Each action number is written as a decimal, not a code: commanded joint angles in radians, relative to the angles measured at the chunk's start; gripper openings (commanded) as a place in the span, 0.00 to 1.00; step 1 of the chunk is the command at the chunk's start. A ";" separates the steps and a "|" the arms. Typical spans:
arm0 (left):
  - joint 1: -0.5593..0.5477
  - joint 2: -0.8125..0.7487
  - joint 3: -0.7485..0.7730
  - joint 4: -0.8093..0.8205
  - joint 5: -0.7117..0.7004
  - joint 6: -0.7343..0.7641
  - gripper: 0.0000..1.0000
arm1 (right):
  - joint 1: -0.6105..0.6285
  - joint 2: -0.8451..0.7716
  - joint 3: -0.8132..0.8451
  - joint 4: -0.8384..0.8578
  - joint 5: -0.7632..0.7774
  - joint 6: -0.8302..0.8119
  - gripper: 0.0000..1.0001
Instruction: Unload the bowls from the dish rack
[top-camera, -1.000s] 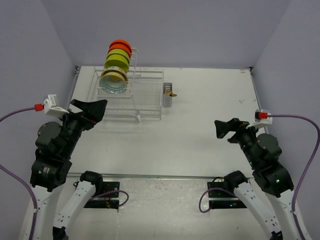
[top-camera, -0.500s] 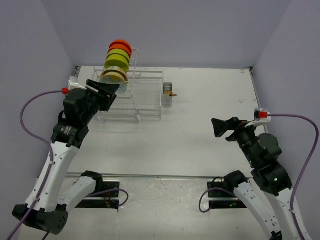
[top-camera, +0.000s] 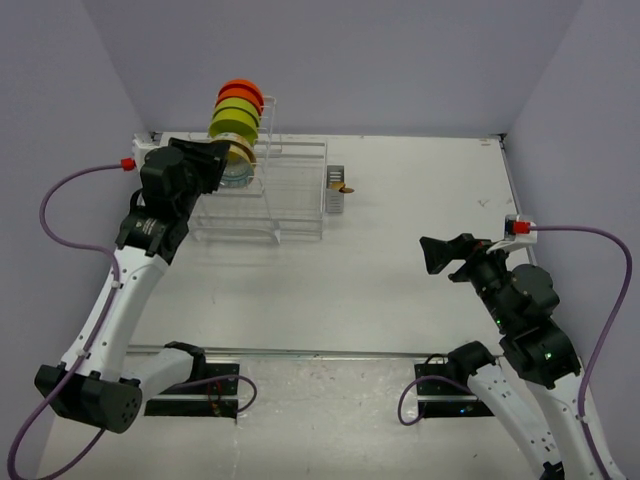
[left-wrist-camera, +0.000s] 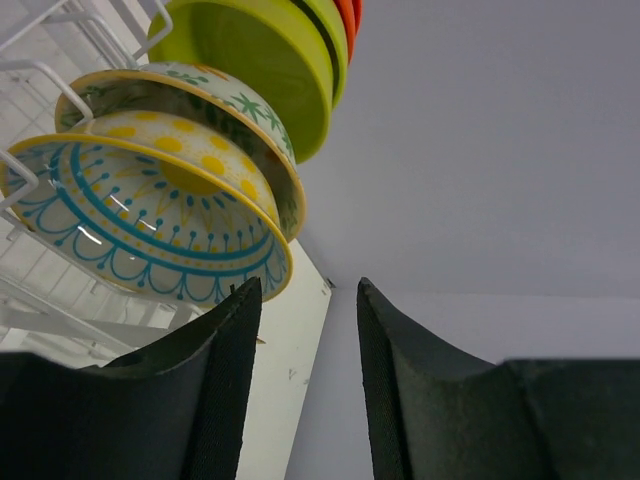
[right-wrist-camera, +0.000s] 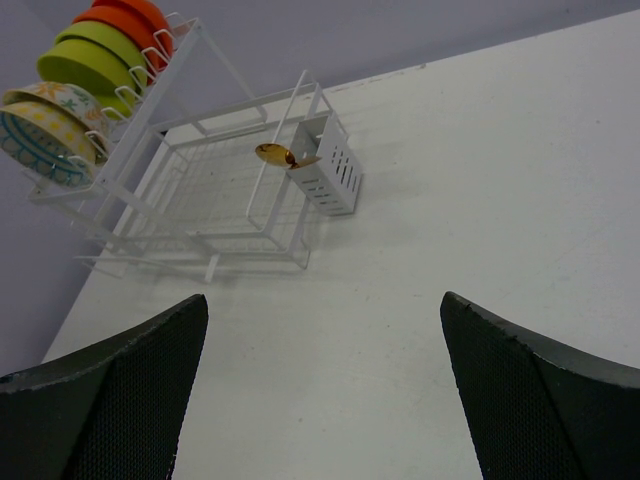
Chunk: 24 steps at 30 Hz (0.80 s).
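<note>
The left gripper (top-camera: 218, 158) is up against the tall slotted end of the dish rack (top-camera: 290, 190), with the row of bowls directly ahead of its tips. From above, the lowest bowl is only partly covered by the gripper, and the stack order shows: orange-red bowls (top-camera: 241, 91) farthest from the pincer, lime-green bowls (top-camera: 234, 120) next, and a cream rim nearest.

The left wrist camera fills in what the overhead hides. The left gripper (left-wrist-camera: 307, 290) has its fingers a modest gap apart, with only wall and table showing between them, so it pinches nothing. The front cream bowl (left-wrist-camera: 170, 235), with blue scallops and yellow dots, hangs just above and left of that gap. Its lower rim is close over one fingertip; whether they touch I cannot tell. A second cream bowl (left-wrist-camera: 215, 100) with green leaves stands behind it.

The grey caddy (top-camera: 335, 190) sits on the rack's right end. The overhead and right wrist cameras both show the small golden utensil (right-wrist-camera: 272, 154) sticking out of it.

The right gripper (top-camera: 432, 255) is spread wide and empty over the bare table (top-camera: 400, 300), with the rack well ahead and to its left.

The left arm reaches long from its base, with the elbow low and the forearm rising to the rack. The right arm is folded close over its base, pincer pointing left.
</note>
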 joint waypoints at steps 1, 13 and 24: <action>0.005 0.034 0.037 0.044 -0.074 -0.022 0.44 | 0.001 -0.001 0.006 0.044 -0.001 -0.009 0.99; 0.005 0.115 0.051 0.070 -0.137 -0.025 0.29 | 0.001 0.007 -0.001 0.054 0.011 -0.013 0.99; 0.005 0.138 0.040 0.087 -0.171 -0.022 0.18 | 0.000 -0.002 -0.007 0.060 0.020 -0.018 0.99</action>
